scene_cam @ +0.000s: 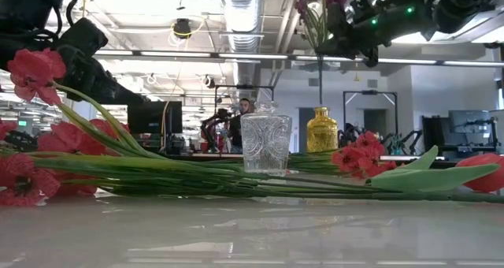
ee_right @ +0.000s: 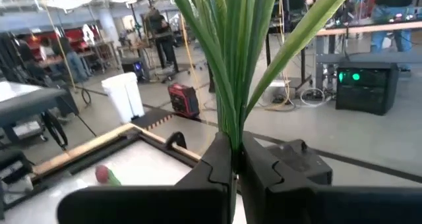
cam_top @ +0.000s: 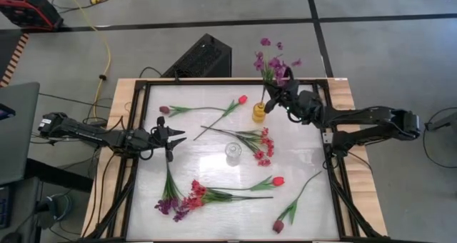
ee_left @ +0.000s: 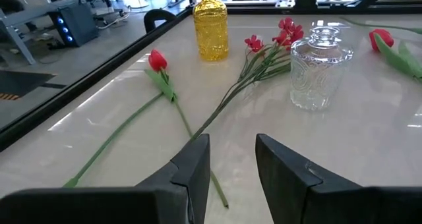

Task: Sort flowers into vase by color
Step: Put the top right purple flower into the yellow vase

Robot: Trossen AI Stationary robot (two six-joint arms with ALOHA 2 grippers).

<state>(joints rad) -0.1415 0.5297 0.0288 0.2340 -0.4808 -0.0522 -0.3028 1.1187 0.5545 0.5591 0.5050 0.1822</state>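
A: Why is the right tool (cam_top: 277, 100) up by the far edge of the white-topped desk (cam_top: 214, 146)?
B: It hangs just over the amber yellow glass vase (cam_top: 259, 112), its fingers pinched tight on the green stalks of a purple artificial flower bunch (cam_top: 273, 63). The blooms point up and away from the desk and the stem ends point down toward the vase mouth, so I'd judge it is lining up to lower them in.
A: And the arm's pose?
B: It reaches in from the right across the frame, wrist bent toward the vase. The wrist view shows the stalks (ee_right: 232, 66) rising straight out of the closed fingers.
A: The left tool (cam_top: 173, 139)?
B: Waiting low near the left side of the desk, fingers partly apart with nothing between them, pointed toward the middle.
A: What's left to sort?
B: The clear cut-glass vase (cam_top: 233, 151) stands empty at the centre. Red tulips (cam_top: 242, 99) and a red blossom spray (cam_top: 263, 144) lie flat around it, with a mixed red and purple bunch (cam_top: 182, 200) nearer the front.
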